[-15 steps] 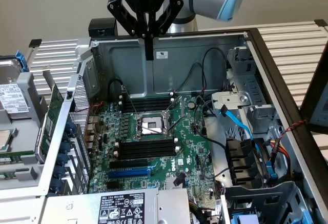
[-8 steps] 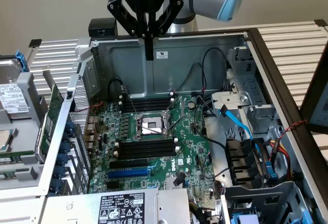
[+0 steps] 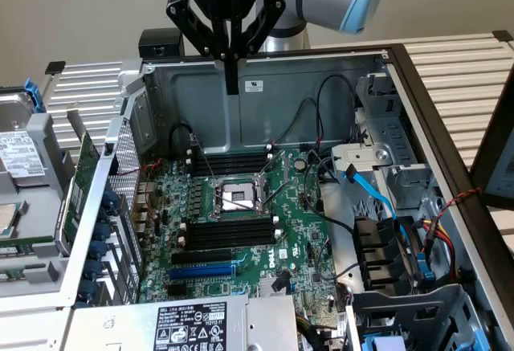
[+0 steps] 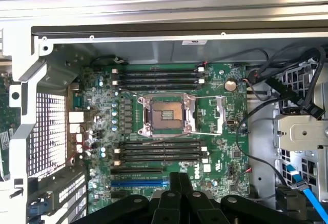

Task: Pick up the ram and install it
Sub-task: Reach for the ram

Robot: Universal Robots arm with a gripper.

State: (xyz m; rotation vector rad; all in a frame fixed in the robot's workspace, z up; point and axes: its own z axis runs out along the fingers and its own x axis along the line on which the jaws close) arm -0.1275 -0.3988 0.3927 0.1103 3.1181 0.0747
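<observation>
My black gripper (image 3: 232,86) hangs above the back wall of the open computer case (image 3: 265,102), its two fingers pressed together and shut on nothing. In the wrist view the gripper (image 4: 179,177) points down over the green motherboard (image 4: 225,131). Black memory slots (image 4: 159,151) lie in rows on both sides of the open processor socket (image 4: 166,115), and they look empty. The same memory slots (image 3: 229,230) and socket (image 3: 233,198) show in the exterior view. The ram appears to be outside the case wall at the exterior view's left.
A green stick that looks like ram stands outside the case wall at the exterior view's left, beside a drive (image 3: 20,154). Black and blue cables (image 3: 377,198) run through the drive bay at the right. A power supply (image 3: 189,327) sits at the front.
</observation>
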